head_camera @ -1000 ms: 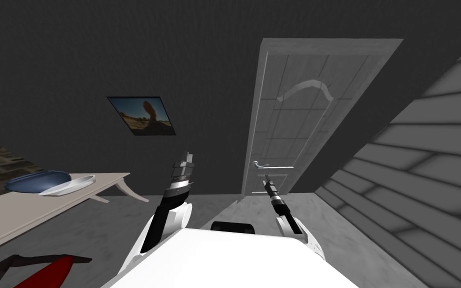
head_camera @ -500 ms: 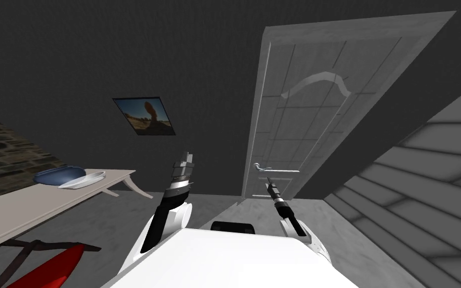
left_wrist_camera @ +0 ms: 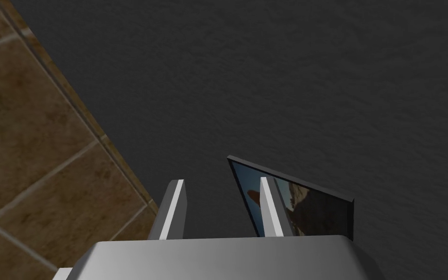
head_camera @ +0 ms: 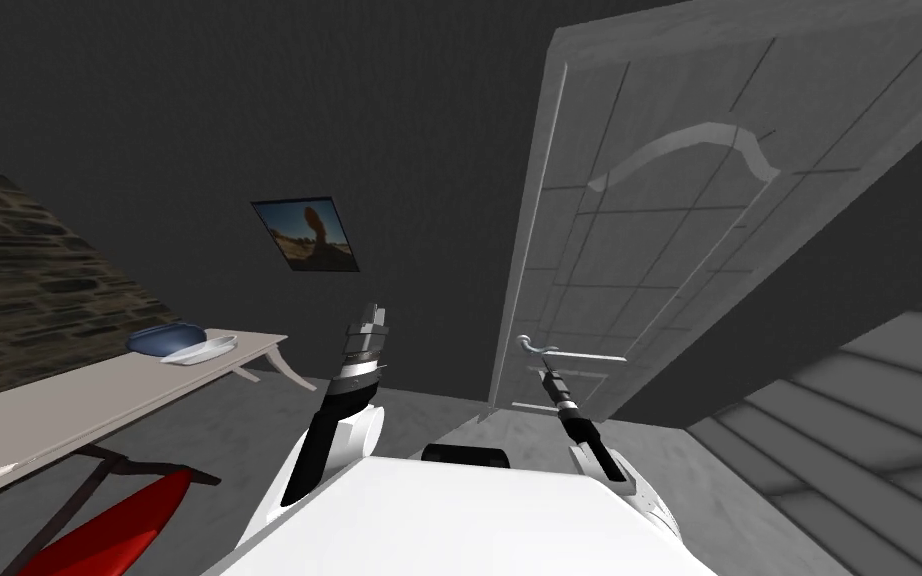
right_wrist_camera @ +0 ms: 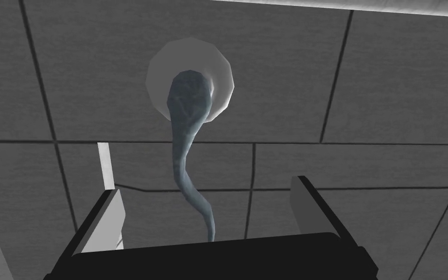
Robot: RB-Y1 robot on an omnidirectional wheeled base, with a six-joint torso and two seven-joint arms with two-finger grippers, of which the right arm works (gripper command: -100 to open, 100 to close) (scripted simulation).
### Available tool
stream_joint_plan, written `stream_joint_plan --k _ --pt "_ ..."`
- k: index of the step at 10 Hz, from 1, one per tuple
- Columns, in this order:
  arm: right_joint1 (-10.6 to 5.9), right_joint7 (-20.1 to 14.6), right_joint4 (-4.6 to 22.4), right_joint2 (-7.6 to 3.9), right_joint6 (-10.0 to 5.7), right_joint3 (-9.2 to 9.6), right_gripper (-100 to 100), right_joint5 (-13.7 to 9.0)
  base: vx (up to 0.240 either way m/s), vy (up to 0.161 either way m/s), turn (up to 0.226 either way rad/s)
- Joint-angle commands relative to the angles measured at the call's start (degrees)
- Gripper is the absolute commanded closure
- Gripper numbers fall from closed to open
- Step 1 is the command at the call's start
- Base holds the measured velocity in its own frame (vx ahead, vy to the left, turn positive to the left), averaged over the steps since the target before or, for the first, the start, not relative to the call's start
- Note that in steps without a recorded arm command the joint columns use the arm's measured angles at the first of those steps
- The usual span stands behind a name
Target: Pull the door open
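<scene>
The whole head view has shifted over the last second. The white panelled door [head_camera: 649, 250] looms larger and nearer, while the table [head_camera: 69, 400] with its blue bowl [head_camera: 164, 337] has drifted a little to the right and shrunk. That is my own move toward the door, not anything in the room moving. The door itself looks seated in its frame as before, though from this steep angle I cannot be sure it isn't cracked a little. The approach has brought the right gripper [head_camera: 546, 372] just below the lever handle [head_camera: 559, 351] at the door's left edge. In the right wrist view the grey lever [right_wrist_camera: 184, 146] runs down from its round rose [right_wrist_camera: 218, 63] between the fingers [right_wrist_camera: 105, 165], which are spread wide on either side and not touching it. The lever's tip disappears behind the gripper body, so the grasp is lined up but not taken. What remains, by my reading, is to close on the lever, press it down and pull. The left gripper [head_camera: 374, 322] is raised near the dark wall, its fingers [left_wrist_camera: 173, 206] parted by a narrower gap and holding nothing.
</scene>
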Motion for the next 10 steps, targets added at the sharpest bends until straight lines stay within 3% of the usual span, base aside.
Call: stream_joint_plan --k 1,6,7,8,10 --pt "-0.33 -0.52 1.92 -0.65 -1.10 -0.85 -100 -0.49 0.165 0.021 0.161" --pt "-0.31 -2.03 6.30 -2.83 -3.73 -3.59 -100 -2.07 0.142 0.009 0.140" --pt "-0.17 -1.87 5.50 -2.64 -3.19 -3.33 -100 -1.92 0.066 -0.006 0.025" --pt "-0.17 -1.87 5.50 -2.64 -3.19 -3.33 100 -1.92 -0.010 0.000 -0.021" --pt "-0.17 -1.87 5.50 -2.64 -3.19 -3.33 100 -1.92 -0.021 0.000 -0.001"
